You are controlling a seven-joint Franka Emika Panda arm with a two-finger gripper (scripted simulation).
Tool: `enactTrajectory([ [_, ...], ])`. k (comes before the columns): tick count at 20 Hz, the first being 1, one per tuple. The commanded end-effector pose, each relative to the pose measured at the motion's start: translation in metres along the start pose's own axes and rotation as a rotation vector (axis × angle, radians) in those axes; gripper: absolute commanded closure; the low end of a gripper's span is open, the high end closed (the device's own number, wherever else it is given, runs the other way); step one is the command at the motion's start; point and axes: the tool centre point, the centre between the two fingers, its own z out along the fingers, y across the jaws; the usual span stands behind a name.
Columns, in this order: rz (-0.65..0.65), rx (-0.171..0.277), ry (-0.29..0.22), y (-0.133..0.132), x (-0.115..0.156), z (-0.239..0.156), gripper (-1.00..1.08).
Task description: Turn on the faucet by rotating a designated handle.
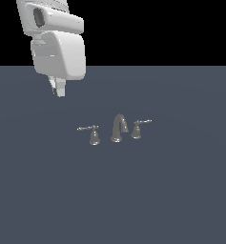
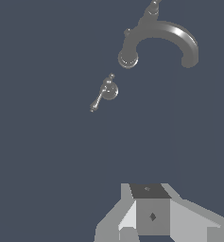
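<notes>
The faucet is a small grey metal set on the dark floor, with an arched spout [image 1: 118, 127] [image 2: 156, 38] in its middle. The handle [image 1: 92, 134] [image 2: 106, 90] stands on the exterior view's left of the spout, a bell base with a long thin level lever. Its twin [image 1: 137, 129] [image 2: 151, 8], with a shorter upward-tilted lever, is on the other side of the spout. My gripper [image 1: 58, 90] [image 2: 149, 191] hangs high above the floor, well apart from the handle, toward the exterior view's left and farther back. Its fingers look pressed together, with nothing between them.
The white arm [image 1: 57, 47] reaches down from the upper part of the exterior view's left. A flat dark blue-grey floor [image 1: 171, 190] spreads all around the faucet set.
</notes>
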Motion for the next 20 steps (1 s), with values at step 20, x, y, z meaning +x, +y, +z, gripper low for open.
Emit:
enactTrajectory([
  [20,0.385,-0.005,0.019,-0.064,0.07,0.113,1.08],
])
